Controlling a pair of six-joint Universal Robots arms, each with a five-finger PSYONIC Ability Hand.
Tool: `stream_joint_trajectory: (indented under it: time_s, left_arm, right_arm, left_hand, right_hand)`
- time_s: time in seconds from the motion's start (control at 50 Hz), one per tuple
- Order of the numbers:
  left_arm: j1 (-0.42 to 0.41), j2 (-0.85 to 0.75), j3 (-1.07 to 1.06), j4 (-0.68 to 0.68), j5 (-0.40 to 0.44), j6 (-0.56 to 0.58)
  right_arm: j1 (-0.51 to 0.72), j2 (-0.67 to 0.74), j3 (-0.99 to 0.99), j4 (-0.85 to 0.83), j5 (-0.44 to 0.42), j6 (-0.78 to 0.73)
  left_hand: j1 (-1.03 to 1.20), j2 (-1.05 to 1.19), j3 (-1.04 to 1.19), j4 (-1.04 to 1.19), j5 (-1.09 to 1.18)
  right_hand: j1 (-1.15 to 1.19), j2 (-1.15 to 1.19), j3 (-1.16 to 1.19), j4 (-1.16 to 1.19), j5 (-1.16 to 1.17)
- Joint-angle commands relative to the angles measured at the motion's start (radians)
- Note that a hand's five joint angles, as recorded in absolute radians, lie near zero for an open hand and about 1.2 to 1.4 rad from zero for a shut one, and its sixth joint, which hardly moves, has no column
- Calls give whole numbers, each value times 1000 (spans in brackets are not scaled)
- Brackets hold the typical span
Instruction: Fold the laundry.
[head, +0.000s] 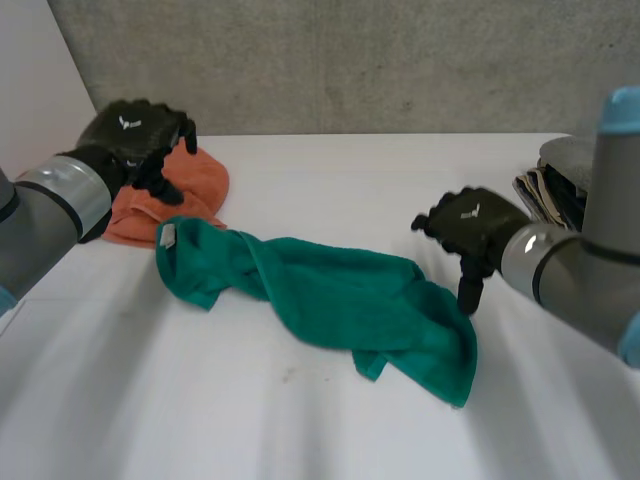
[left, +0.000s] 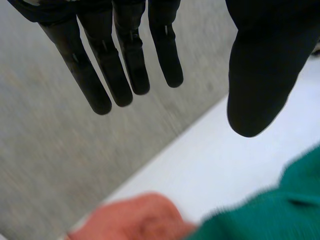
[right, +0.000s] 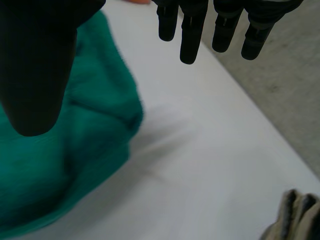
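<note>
Grey concrete wall (head: 350, 60) at the back, white worktop (head: 330, 170) in front of it, and here is the laundry. The green towel (head: 330, 290) lies crumpled and half twisted across the middle of the head view. It runs from left of centre, where a small white tag (head: 168, 236) shows at its corner, down to the lower right. It's unfolded and bunched in ridges.

Up in the upper left, the left robot hand (head: 135, 135) hovers over an orange cloth (head: 195, 180), which lies just beside the towel's tagged end. In the left wrist view its fingers (left: 107, 60) are straight and the thumb (left: 260, 75) stands wide apart, with nothing between them. The orange cloth (left: 135, 217) and an edge of the towel (left: 270, 210) lie below the fingertips.

Over at the right of centre, the right robot hand (head: 470, 225) sits just beside the towel's right edge, with one digit pointing down at it. Whether it touches the cloth I cannot tell. In its wrist view the fingers (right: 192, 30) are spread out straight and the thumb (right: 40, 65) is held wide. The hand is empty, with the towel (right: 60, 150) under the thumb and bare worktop (right: 200, 165) under the fingers.

A stack (head: 550, 195) of folded cloths lies at the right edge, behind the right arm.
</note>
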Motion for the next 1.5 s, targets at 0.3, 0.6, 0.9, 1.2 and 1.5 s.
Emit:
stream_joint_trajectory:
  time_s: [0.3, 0.6, 0.9, 1.2, 1.5]
  left_arm:
    - [81, -553, 504, -277, 102, 97]
    - [44, -566, 489, -240, 2, 146]
    - [-3, -274, 170, 98, -93, 127]
    - [1, -262, 98, 132, -92, 119]
    - [16, -237, 98, 132, -86, 102]
  right_arm:
    - [42, -119, 500, -454, 54, 122]
    - [43, -59, 503, -491, 26, 161]
    - [35, -208, 564, -216, 38, 6]
    - [22, -151, 619, -334, -41, -72]
    - [-11, 13, 592, -543, -48, -281]
  left_hand:
    - [-7, -22, -25, -18, -16]
    - [756, 742, 738, 745, 747]
    - [756, 742, 738, 745, 747]
    - [756, 742, 738, 745, 747]
    - [756, 742, 738, 745, 747]
  right_hand:
    - [-54, -175, -32, -34, -43]
    - [-54, -175, -32, -34, -43]
    - [163, 42, 185, 183, 174]
    - [243, 121, 265, 263, 253]
    - [319, 197, 341, 339, 329]
